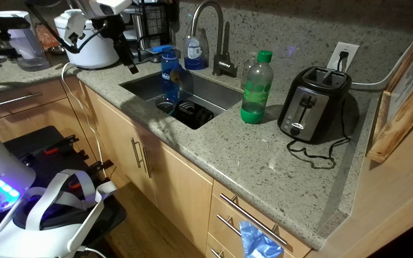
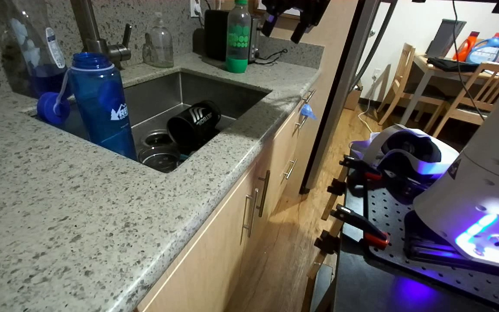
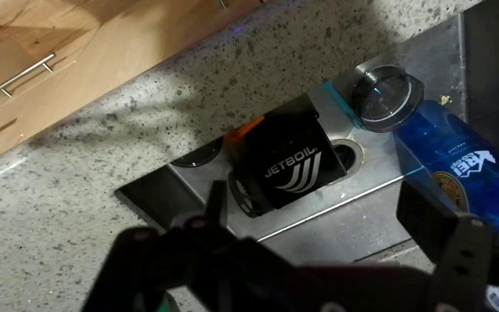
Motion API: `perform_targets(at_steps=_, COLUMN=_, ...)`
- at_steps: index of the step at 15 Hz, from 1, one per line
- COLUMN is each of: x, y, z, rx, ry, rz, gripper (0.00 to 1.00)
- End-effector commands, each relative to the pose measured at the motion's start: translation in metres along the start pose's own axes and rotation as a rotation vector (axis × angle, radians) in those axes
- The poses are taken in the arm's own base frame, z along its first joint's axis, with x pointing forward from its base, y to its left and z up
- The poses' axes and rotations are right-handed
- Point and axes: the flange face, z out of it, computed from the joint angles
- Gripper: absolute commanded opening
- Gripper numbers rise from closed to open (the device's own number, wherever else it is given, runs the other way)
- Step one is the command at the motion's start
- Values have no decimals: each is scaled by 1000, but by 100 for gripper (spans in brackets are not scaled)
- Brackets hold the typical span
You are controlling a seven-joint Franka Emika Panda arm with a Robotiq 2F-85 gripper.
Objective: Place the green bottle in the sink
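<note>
The green bottle (image 1: pixel 257 89) is clear with a green cap, green dots and a green base. It stands upright on the counter between the sink and the toaster, and also shows in an exterior view (image 2: pixel 238 39). A small green patch shows at the bottom edge of the wrist view. The steel sink (image 1: pixel 210 87) is set in the counter; its wall also shows in the wrist view (image 3: pixel 336 234). My gripper (image 3: pixel 312 193) is open and empty, held high above the sink, apart from the bottle. It also shows in an exterior view (image 2: pixel 283 34).
In the sink are a tall blue water bottle (image 1: pixel 170 77), a black Jetboil cup (image 3: pixel 293 169) on its side and a clear round container (image 3: pixel 388 97). The faucet (image 1: pixel 222 39), a soap bottle (image 1: pixel 196 53) and a glass bottle (image 2: pixel 161 45) stand behind. A toaster (image 1: pixel 305 111) stands right of the bottle.
</note>
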Motion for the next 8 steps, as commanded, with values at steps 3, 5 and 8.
perform_targets(at_steps=3, x=32, y=7, z=-5, rx=58, ry=-25, rz=99, gripper=100)
perform_targets(at_steps=5, x=43, y=11, z=-1, rx=67, ry=-39, rz=141, gripper=100)
perform_targets(at_steps=8, x=64, y=27, z=5, rx=47, ry=-29, rz=175, gripper=100)
